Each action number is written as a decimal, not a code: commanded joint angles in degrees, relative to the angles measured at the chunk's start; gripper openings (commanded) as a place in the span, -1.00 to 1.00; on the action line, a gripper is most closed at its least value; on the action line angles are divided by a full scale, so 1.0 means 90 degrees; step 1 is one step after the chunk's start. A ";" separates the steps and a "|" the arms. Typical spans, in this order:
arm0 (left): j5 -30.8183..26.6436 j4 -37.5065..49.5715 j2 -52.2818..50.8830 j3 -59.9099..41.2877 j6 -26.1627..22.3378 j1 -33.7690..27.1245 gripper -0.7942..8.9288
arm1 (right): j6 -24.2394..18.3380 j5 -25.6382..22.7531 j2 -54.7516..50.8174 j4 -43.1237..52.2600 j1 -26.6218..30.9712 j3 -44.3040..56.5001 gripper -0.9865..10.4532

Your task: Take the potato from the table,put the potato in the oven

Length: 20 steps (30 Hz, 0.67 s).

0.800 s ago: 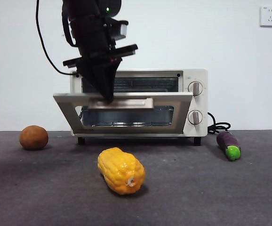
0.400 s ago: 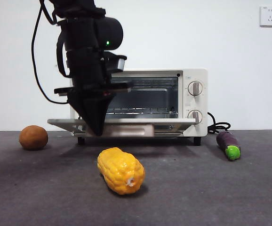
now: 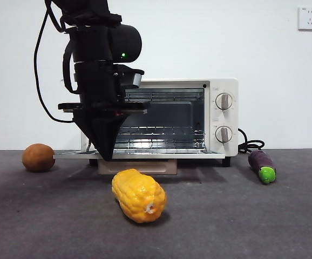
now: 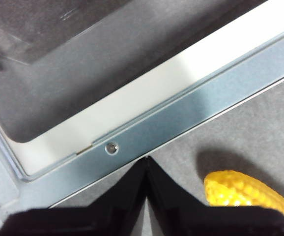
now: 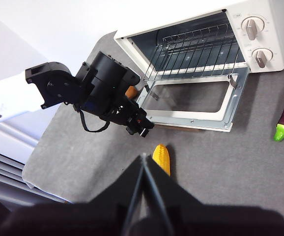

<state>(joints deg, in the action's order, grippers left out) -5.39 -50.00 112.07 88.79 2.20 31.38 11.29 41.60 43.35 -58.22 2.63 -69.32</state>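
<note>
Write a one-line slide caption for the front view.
Left hand at the front edge of the oven door, now folded flat; potato, corn and eggplant lie on the table.

No lettering, brand or number can be read on anything in view.

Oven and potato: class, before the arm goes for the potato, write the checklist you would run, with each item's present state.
1. Oven door fully down: ok.
2. Wire rack free of food: ok.
3. Potato on the table, untouched: ok.
4. Left gripper free of the door edge: cannot tell; its shut tips sit right at it.
5. Corn clear of the path to the potato: ok.
6. Right gripper out of the way, high above: ok.
</note>
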 commanded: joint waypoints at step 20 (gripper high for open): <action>0.0811 -0.0461 -0.2446 -0.0005 -0.0102 0.0352 -0.85 | 0.0238 0.0430 0.0204 0.0381 -0.0053 -0.0034 -0.81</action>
<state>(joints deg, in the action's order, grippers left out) 2.07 -53.89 92.05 88.79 1.93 34.41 11.86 45.01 44.62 -55.75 2.42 -69.36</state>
